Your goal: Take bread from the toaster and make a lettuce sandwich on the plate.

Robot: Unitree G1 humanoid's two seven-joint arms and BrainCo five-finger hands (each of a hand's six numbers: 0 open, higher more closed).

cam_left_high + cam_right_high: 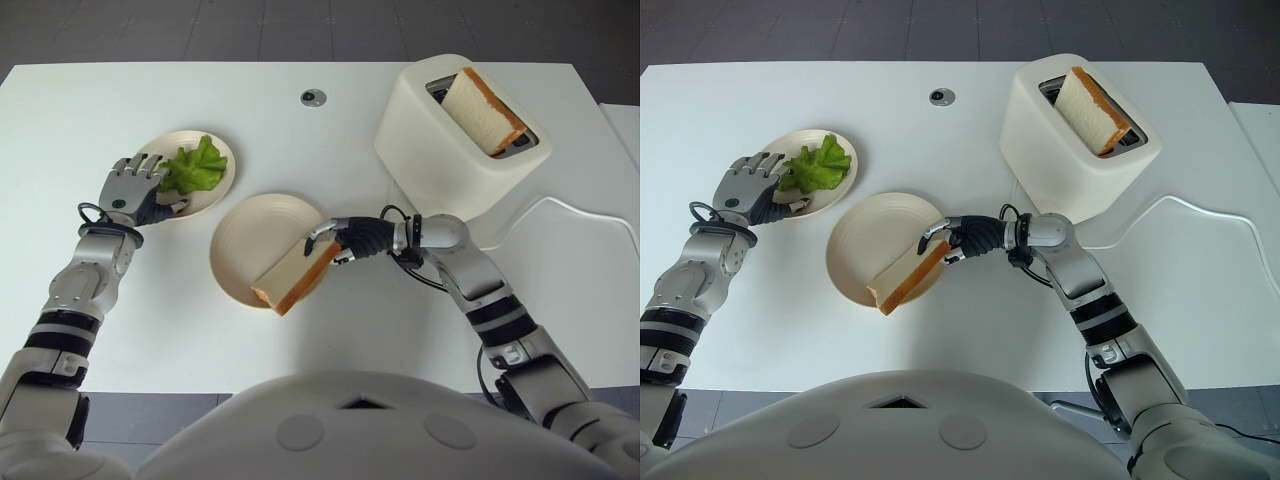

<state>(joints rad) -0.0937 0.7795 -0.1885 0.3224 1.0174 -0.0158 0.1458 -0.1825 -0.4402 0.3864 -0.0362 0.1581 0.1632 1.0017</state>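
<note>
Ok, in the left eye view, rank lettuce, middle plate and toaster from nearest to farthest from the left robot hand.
1. Lettuce, right beside the left robot hand.
2. Middle plate, further right.
3. Toaster, far right, at the back.

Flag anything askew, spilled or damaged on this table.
Nothing spilled or damaged. The tan-crusted white bread slice in the right hand lies tilted, its lower end overhanging the near rim of the round cream plate. The other slice leans crooked in the slot of the cream toaster.

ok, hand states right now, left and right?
Left hand: at the lettuce; grip cannot be told.
Right hand: closed on a bread slice.
</note>
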